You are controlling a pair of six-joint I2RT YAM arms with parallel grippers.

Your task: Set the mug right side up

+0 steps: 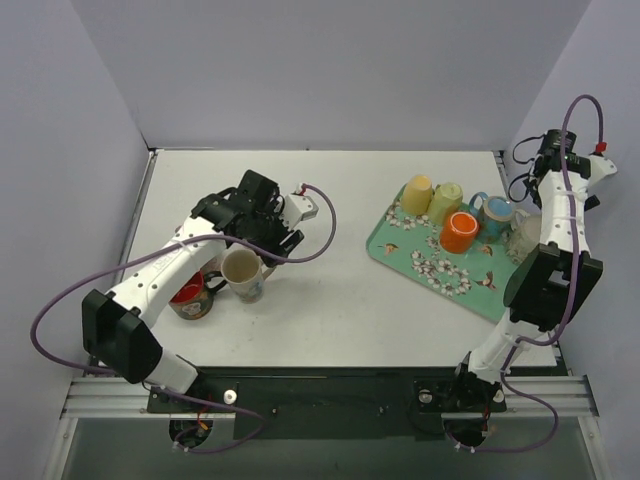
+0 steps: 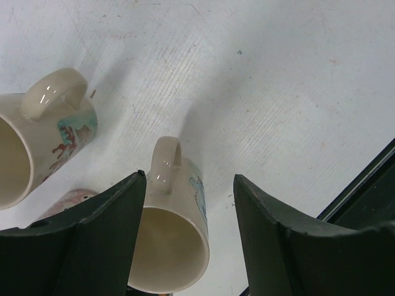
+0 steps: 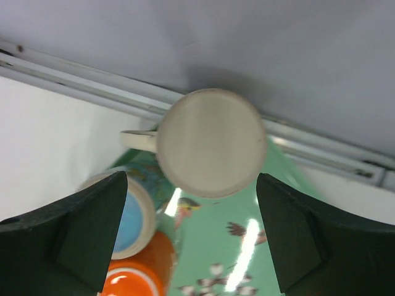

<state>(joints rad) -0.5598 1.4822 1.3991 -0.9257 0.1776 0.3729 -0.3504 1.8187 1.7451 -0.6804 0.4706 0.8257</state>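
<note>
A white desk (image 1: 330, 300) seen from above, with an arm at each near corner. Close to the right edge lies a green tray (image 1: 400, 245) printed with birds and white blossoms.

The mug to be turned is a pale mug (image 3: 211, 142). It stands upside down at the end of the tray nearest the desk's right edge, its flat base facing up and its handle sticking out to the side. The right end effector (image 3: 191, 203) hangs above it with its two dark fingers spread wide, holding nothing.

Beside the pale mug on the tray are a mug with a blue inside (image 3: 129, 213) and an orange mug (image 3: 139, 277). A yellow mug (image 1: 417, 193) and a green mug (image 1: 446, 200) sit toward the far end of the tray.

Toward the near left of the desk, the left end effector (image 2: 189, 179) is also open and empty. Below its fingers a cream mug (image 2: 170, 246) stands mouth up. A second cream mug (image 2: 43, 142) is just beside it. Both carry a teal picture, the second with red as well, too blurred to read. A red mug (image 1: 190, 298) stands closer to the left edge.
</note>
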